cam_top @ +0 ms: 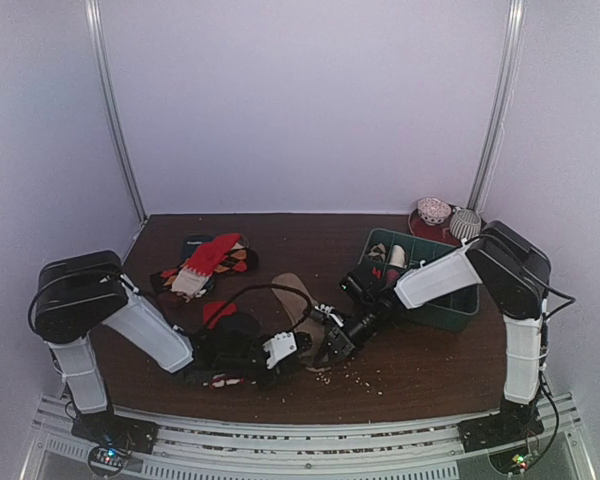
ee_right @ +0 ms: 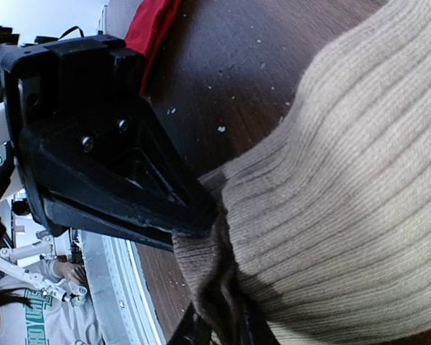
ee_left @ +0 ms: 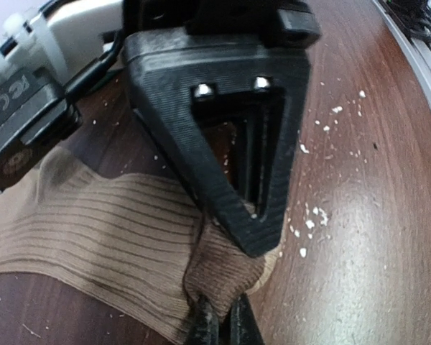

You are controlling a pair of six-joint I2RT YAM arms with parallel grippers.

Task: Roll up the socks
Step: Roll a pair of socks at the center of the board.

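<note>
The tan-brown sock (cam_top: 294, 298) lies flat near the table's front middle. Both grippers meet at its near end. In the left wrist view my left gripper (ee_left: 223, 325) is shut on a bunched fold of the tan sock (ee_left: 93, 230), with the right gripper's black finger (ee_left: 233, 144) pressed just above it. In the right wrist view my right gripper (ee_right: 219, 329) is shut on the same sock's (ee_right: 345, 180) edge, with the left gripper's body (ee_right: 108, 165) beside it. A red sock (cam_top: 217, 311) lies just left of the tan one, partly under the left arm; it also shows in the right wrist view (ee_right: 151, 25).
A pile of red and patterned socks (cam_top: 208, 262) lies at the back left. A green bin (cam_top: 458, 305) with items stands at the right. A patterned bowl and a striped cup-like dish sit on a dark red plate behind it. White crumbs (cam_top: 345, 378) dot the table near the front edge.
</note>
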